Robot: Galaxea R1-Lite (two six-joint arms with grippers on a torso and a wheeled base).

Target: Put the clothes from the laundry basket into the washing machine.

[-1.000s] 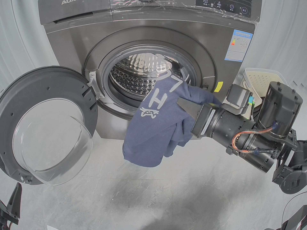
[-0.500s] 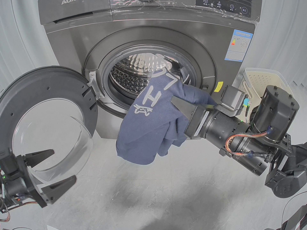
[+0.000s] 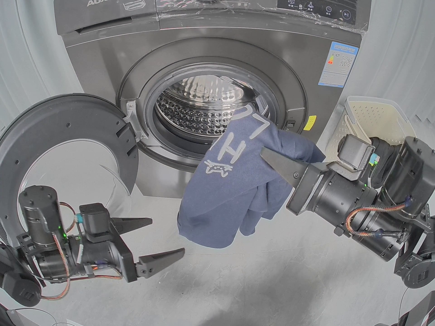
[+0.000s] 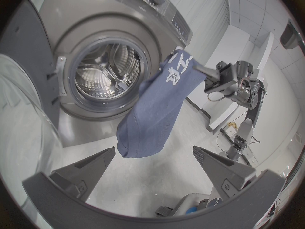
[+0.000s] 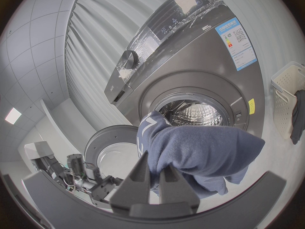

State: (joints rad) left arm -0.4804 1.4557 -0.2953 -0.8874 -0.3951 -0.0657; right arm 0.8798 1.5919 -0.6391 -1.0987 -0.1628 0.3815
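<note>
One washing machine [image 3: 104, 64]: grey front-loader facing me, its round mouth uncovered and the steel drum [image 3: 199, 98] bare behind it.
Door [image 3: 68, 127]: swung fully out on my left side, with its clear bowl facing outward.
Shirt [image 3: 226, 191]: navy blue with white printed marks on the side turned toward my left. It hangs in the air outside the machine, in front of the lower right part of the mouth. Its long axis slants from upper right down to lower left. The bunched upper end rises level with the rim of the opening, and the loose hem points down at the floor [image 3: 272, 277] without touching it. The cloth is folded over and creased, with a second flap trailing behind the main drop.
Laundry basket [image 3: 378, 114]: cream perforated plastic, standing on the floor just beside the machine's right flank. A dark garment [image 5: 298, 115] is draped over its edge.
Right tool [image 3: 272, 157]: fingers pressed together on a fold near the shirt's top and carrying its whole weight. It points toward the drum mouth.
Left tool [image 3: 166, 237]: spread wide with nothing between the fingers. It sits low in front of the open door, aimed toward the shirt's hem and well apart from it.
</note>
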